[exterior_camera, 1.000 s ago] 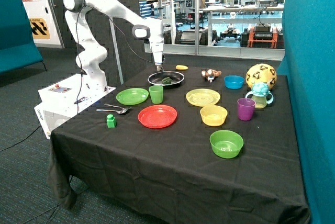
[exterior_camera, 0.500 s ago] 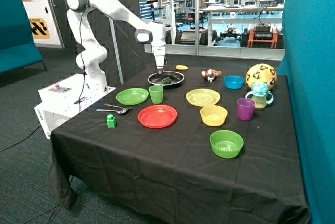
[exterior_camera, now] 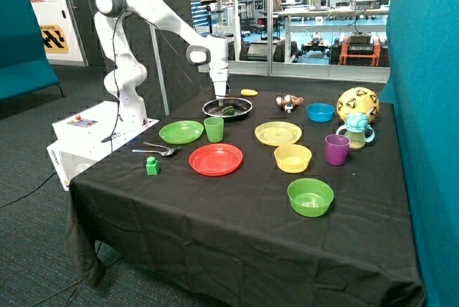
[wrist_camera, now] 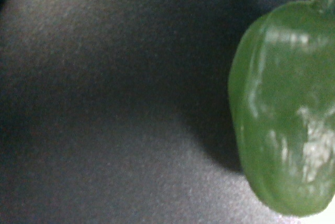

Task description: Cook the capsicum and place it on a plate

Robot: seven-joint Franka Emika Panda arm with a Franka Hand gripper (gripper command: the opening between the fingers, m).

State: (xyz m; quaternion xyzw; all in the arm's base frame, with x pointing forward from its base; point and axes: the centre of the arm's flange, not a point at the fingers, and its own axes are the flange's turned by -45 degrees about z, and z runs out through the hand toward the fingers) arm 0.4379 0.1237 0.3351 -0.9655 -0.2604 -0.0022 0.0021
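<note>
The capsicum (exterior_camera: 228,110) is a small dark green lump lying inside the black frying pan (exterior_camera: 244,111) at the back of the table. In the wrist view the capsicum (wrist_camera: 285,109) fills one side, resting on the pan's grey floor (wrist_camera: 104,109). My gripper (exterior_camera: 219,99) points straight down just over the pan's rim, right beside the capsicum and slightly above it. The green plate (exterior_camera: 181,132) lies flat in front of the pan, nothing on it, with a green cup (exterior_camera: 214,129) next to it.
A red plate (exterior_camera: 215,158), yellow plate (exterior_camera: 277,133), yellow bowl (exterior_camera: 292,157), green bowl (exterior_camera: 310,196), purple cup (exterior_camera: 336,149), blue bowl (exterior_camera: 320,112) and ball (exterior_camera: 357,103) stand around. A fork and spoon (exterior_camera: 156,150) and a green block (exterior_camera: 152,166) lie near the table's edge by the robot base.
The arm has shifted a little toward the pan and the gripper has come down closer to the capsicum. The capsicum and the dishes have not moved.
</note>
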